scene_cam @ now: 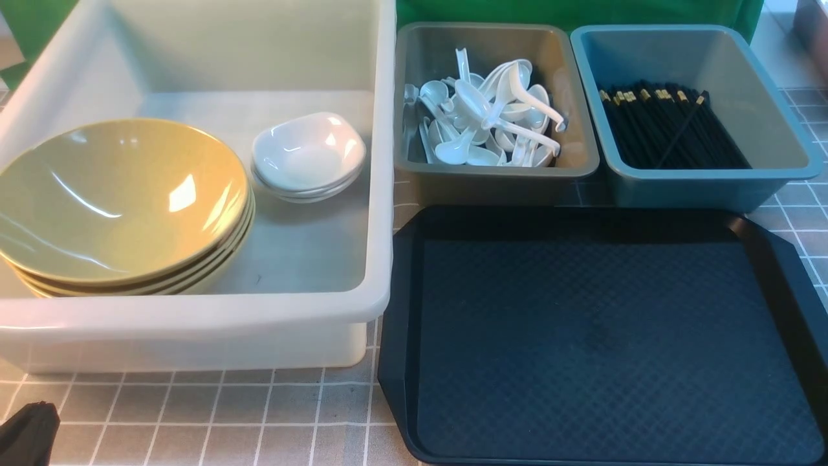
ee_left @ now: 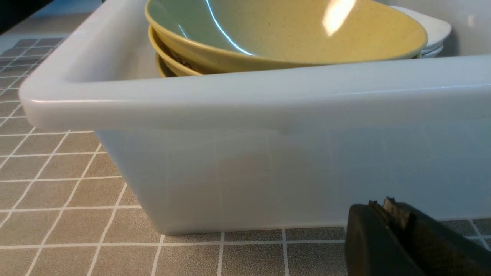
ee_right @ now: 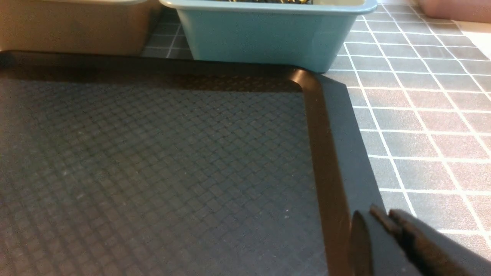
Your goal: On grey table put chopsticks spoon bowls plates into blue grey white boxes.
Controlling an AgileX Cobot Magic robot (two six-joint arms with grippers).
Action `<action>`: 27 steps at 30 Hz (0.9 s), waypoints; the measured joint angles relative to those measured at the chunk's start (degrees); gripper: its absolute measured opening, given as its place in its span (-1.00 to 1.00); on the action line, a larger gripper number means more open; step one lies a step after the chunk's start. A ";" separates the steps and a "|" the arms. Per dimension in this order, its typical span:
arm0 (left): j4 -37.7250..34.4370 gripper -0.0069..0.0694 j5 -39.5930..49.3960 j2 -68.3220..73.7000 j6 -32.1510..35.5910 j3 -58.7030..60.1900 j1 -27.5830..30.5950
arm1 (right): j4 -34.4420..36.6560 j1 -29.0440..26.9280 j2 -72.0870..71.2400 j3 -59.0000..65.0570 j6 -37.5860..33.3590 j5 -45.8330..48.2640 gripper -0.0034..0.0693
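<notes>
Bowls [scene_cam: 116, 200] four, plates [scene_cam: 307, 155] three, boxes three, only the left gripper pressed together.

Dark tray [scene_cam: 601, 336] lies bare; white tub [scene_cam: 310, 317] walls its left side.

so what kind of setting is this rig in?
Probably a lab mock-up of a canteen dish-sorting station: a gridded grey table with a dark tray, spoons in a grey bin, chopsticks in a blue bin.

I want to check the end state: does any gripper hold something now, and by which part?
Nothing is held. The left gripper and the right gripper are both empty.
</notes>
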 joint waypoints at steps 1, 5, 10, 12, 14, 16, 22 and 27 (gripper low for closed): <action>0.00 -0.85 0.00 0.00 0.00 0.00 0.00 | 0.00 0.00 0.00 0.00 0.00 0.00 -0.78; 0.00 -0.85 0.00 0.00 0.00 0.00 0.00 | 0.00 0.00 0.00 0.00 0.00 0.00 -0.77; 0.00 -0.85 0.00 0.00 0.00 0.00 0.00 | 0.00 0.00 0.00 0.00 0.00 0.00 -0.76; 0.00 -0.85 0.00 0.00 0.00 0.00 0.00 | 0.00 0.00 0.00 0.00 0.00 0.00 -0.75; 0.00 -0.85 0.00 0.00 0.00 0.00 -0.23 | 0.00 0.00 0.00 0.00 0.00 0.00 -0.75; 0.00 -0.85 0.00 0.00 0.00 0.00 -0.79 | 0.00 0.00 0.00 0.00 0.00 0.00 -0.75; 0.00 -0.85 0.00 0.00 0.00 0.00 -2.49 | 0.00 0.00 0.00 0.00 0.00 0.00 -0.74; 0.00 -0.85 0.00 0.00 0.00 0.00 -2.49 | 0.00 0.00 0.00 0.00 0.00 0.00 -0.73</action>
